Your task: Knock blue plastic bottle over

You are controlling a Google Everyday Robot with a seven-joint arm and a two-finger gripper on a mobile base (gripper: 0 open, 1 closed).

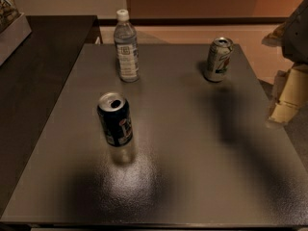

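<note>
The blue plastic bottle (126, 47) stands upright at the back left of the grey table (192, 167). It is clear and bluish, with a white cap and a pale label. My gripper (285, 102) is at the right edge of the view, over the table's right edge and far to the right of the bottle, touching nothing.
A dark blue soda can (115, 119) stands upright left of the table's middle, in front of the bottle. A green-and-white soda can (219, 59) stands upright at the back right. A dark counter (38, 81) adjoins the table on the left.
</note>
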